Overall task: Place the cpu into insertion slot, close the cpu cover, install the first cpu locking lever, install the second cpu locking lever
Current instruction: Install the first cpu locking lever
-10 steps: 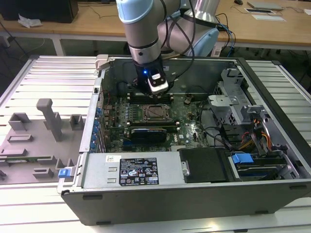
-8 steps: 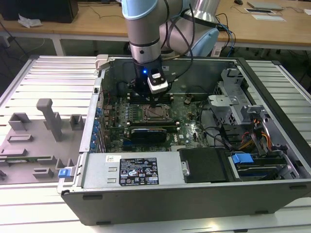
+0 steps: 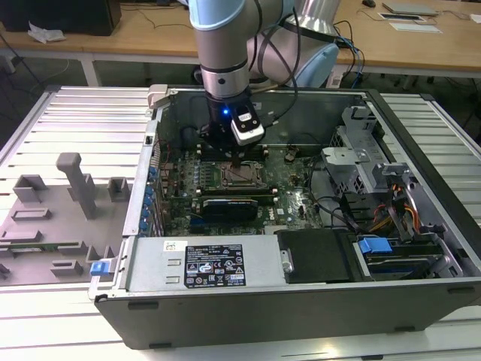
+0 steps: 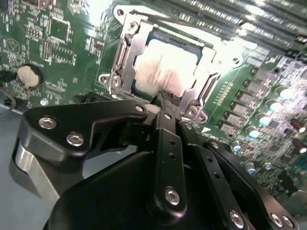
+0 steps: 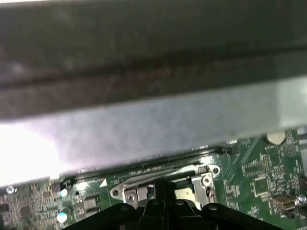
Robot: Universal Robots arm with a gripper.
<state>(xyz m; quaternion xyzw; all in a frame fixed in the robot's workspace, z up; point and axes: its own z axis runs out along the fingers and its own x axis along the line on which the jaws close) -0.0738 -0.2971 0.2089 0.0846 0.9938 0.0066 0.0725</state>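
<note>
The black tool [image 5: 160, 190] points its tip right at the silvery cpu cover [image 5: 132, 195] on the green motherboard [image 5: 259, 177]; a grey case wall [image 5: 153, 120] stands beyond.

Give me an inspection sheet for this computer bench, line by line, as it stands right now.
Surface: ribbed metal table, open case on it.
Job's things: cpu lies flat, cover down around it.
Clutter: grey fixtures, exterior view's left.
Tool: tool shut, tip by the cover's edge.
Cables: black cables beside the arm; coloured wires inside case.
Surroundings: wooden desks behind.
</note>
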